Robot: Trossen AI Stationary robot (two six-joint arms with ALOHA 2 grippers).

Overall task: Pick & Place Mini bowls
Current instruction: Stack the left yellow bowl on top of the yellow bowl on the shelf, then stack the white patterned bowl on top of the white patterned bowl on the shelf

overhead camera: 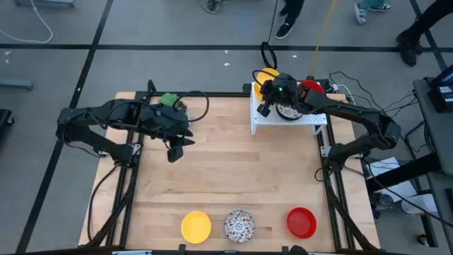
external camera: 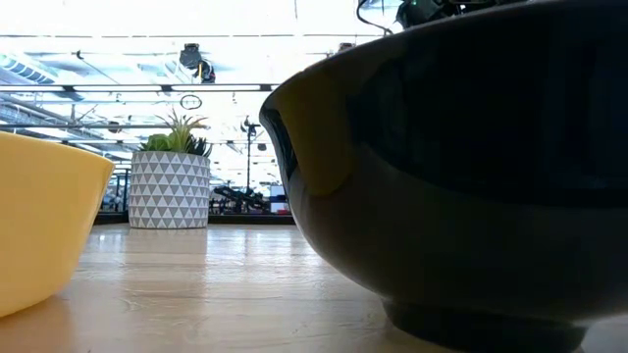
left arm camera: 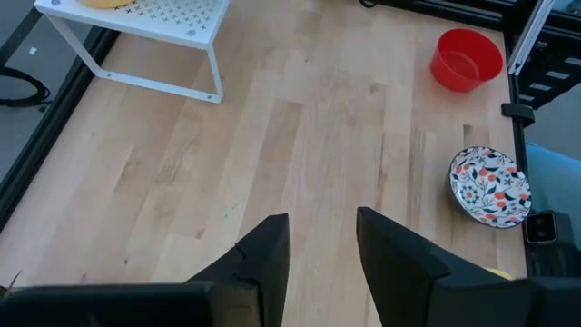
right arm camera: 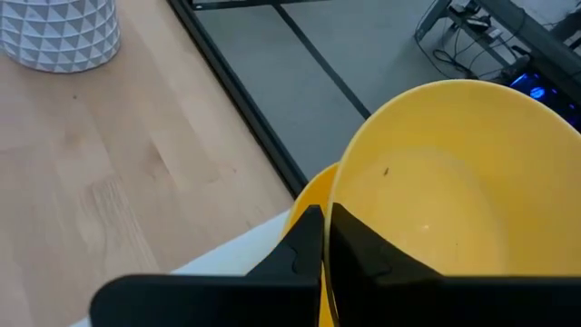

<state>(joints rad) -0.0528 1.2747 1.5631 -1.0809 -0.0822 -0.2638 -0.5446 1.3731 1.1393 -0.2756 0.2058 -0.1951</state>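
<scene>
**Entry: mini-bowl transfer, wooden counter (overhead camera: 233, 177)**

**Risks from here (judgement)**
- The right claw pinches only the thin rim of a glossy bowl; the bowl could slip or swing as it is lifted.
- That bowl sits nested on another yellow one; the lower bowl may cling and be dragged off the rack.
- The patterned bowl and red bowl crowd the same rack and could be knocked by the wrist.

**Claws**
- Right claw (right arm camera: 325, 238): over the white rack (overhead camera: 263, 120) at the counter's far right corner, fingers clenched on the near rim of a yellow bowl (right arm camera: 454, 182), one finger inside the wall and one outside.
- Left claw (left arm camera: 322, 263): hangs above bare wood near the far left part of the counter, fingers partly apart, grasping nothing and touching nothing.

**Task items**
- On the rack: the gripped yellow bowl, a second yellow bowl beneath it (right arm camera: 313, 195), a patterned bowl (overhead camera: 289, 111), a red bowl (overhead camera: 311, 88).
- Along the counter's near edge, well apart from one another: yellow bowl (overhead camera: 196, 227), patterned bowl (overhead camera: 239, 225), red bowl (overhead camera: 301, 222).

**Other**
- Potted plant in a white triangle-patterned pot (external camera: 171, 188), far left part of the counter, just beside the left arm.
</scene>
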